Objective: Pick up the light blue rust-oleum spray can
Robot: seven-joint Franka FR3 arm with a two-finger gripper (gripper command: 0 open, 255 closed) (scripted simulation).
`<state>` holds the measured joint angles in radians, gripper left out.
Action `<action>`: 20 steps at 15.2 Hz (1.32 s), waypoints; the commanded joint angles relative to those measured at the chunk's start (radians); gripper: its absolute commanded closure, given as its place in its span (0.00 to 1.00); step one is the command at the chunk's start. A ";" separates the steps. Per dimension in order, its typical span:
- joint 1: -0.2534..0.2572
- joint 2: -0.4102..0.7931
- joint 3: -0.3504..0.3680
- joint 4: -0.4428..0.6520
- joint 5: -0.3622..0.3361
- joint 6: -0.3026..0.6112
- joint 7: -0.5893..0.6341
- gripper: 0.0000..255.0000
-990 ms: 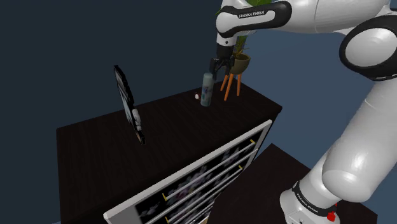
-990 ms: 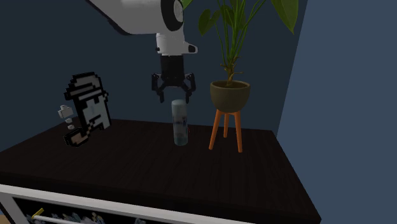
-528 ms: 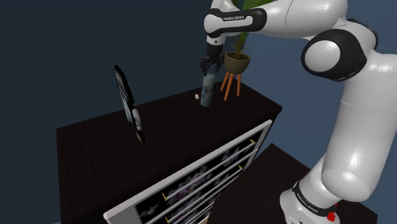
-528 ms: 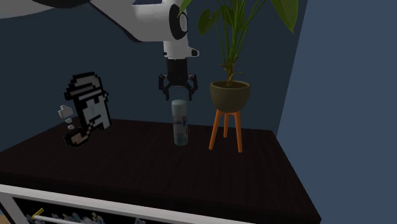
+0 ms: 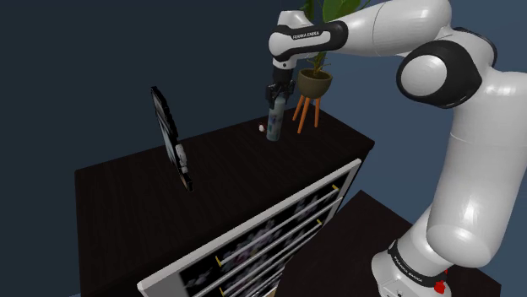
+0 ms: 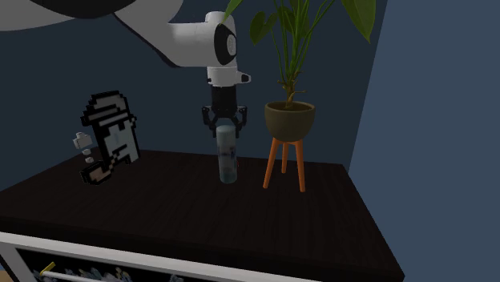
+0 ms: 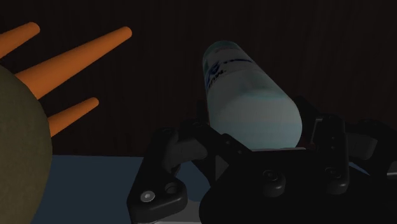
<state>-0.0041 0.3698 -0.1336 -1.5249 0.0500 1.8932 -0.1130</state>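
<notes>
The light blue spray can [image 5: 274, 123] stands upright near the back of the dark tabletop [image 5: 228, 173]. My black gripper [image 5: 274, 99] comes straight down on it and is shut on its upper end. In the second exterior view the gripper [image 6: 225, 126] clasps the top of the can [image 6: 227, 159], whose base rests on the tabletop [image 6: 200, 216]. From the wrist camera, the can [image 7: 245, 95] lies between the gripper [image 7: 261, 132], with a finger [image 7: 326, 130] pressed against each side.
A potted plant on orange legs [image 6: 289, 122] stands close beside the can [image 5: 312, 86]. A flat pixel-art figure [image 6: 112, 136] stands upright farther along the table [image 5: 169, 139]. A small white object [image 5: 261, 128] lies by the can. A white shelf front [image 5: 279, 232] sits below the table's edge.
The gripper came down from above the can onto its top, and its spread fingers closed on the can. The can has stayed in place.
</notes>
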 commanded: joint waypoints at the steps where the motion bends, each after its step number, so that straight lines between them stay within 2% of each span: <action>1: 0.000 0.000 0.000 -0.003 0.000 0.003 0.000 1.00; 9: 0.001 0.001 0.000 -0.003 0.000 0.003 0.001 1.00; 20: -0.002 -0.008 -0.002 0.133 -0.002 -0.140 0.003 1.00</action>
<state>-0.0062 0.3603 -0.1351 -1.4093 0.0476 1.7679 -0.1104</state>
